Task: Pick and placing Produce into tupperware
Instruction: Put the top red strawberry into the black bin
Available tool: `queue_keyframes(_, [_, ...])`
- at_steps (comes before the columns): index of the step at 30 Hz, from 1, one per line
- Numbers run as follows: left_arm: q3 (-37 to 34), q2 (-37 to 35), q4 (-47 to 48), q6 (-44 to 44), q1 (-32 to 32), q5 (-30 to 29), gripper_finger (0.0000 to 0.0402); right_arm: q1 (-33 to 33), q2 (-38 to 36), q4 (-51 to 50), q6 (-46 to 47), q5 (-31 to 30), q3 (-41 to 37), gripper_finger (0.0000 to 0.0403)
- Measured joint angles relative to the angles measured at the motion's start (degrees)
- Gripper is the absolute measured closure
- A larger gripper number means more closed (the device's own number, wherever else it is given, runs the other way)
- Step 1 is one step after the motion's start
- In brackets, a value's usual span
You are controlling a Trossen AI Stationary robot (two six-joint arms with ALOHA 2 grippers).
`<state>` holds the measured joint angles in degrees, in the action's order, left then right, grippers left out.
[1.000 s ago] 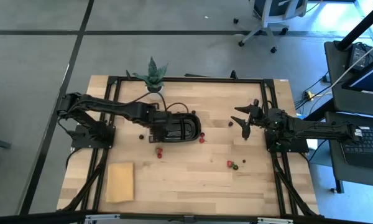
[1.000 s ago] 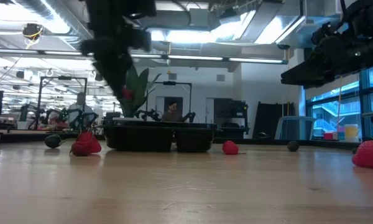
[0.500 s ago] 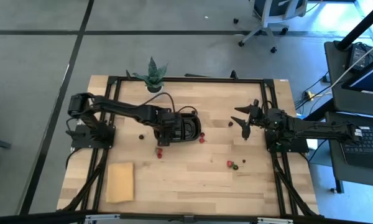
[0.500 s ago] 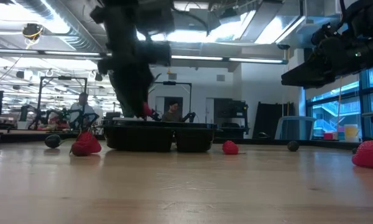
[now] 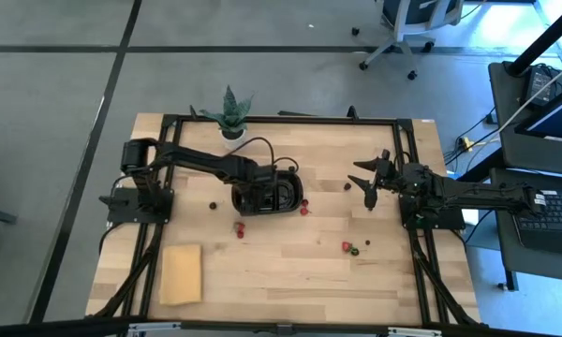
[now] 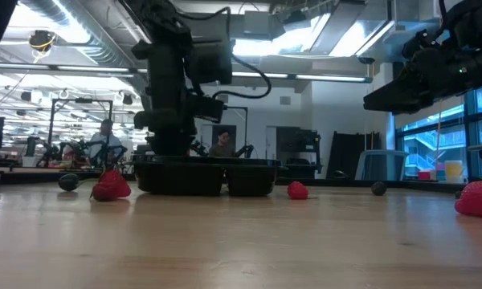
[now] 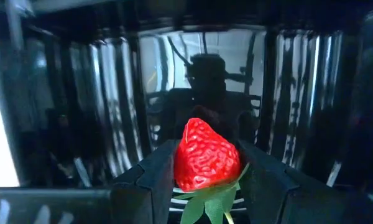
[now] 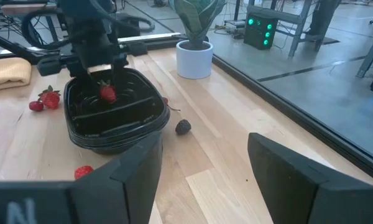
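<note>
Where the left arm was higher above the tray a second ago, in the high view its left hand [image 5: 254, 198] now sits low over the tupperware [image 5: 283, 193], which lies mid-bench between the potted plant [image 5: 230, 112] and the tan block [image 5: 180, 273]; loose produce [image 5: 241, 231] lies scattered beside the tray and a second cluster [image 5: 350, 248] rests nearer the right arm, whose right hand [image 5: 369, 181] waits well apart with its fingers spread wide and holding nothing, unmoved from before. In the low view the left arm has come down from above the tupperware's left end into it, with a strawberry [image 6: 111, 185] just beside the tray's left end, a dark berry [image 6: 67, 183] farther left, and a smaller red piece [image 6: 297, 190] to the tray's right. In the left wrist view the left hand [image 7: 206, 177] is closed on a held strawberry [image 7: 205, 157], gripped between both fingers [image 7: 146, 182] inside the glossy black wall of the tupperware [image 7: 99, 118]. In the right wrist view the held strawberry [image 8: 107, 93] hangs over one compartment of the tupperware [image 8: 121, 124], with a dark blackberry [image 8: 183, 127] just beside the tray on the bench [image 8: 224, 180].
</note>
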<state>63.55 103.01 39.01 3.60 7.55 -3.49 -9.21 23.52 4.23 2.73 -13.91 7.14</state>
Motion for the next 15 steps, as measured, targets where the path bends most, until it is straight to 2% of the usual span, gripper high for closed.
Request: queue_keyframes(15, [0.02,-0.21,-1.14,0.00,0.00,-0.20,0.0243,0.00,0.01,-0.43,-0.03,0.00,0.00,0.0165])
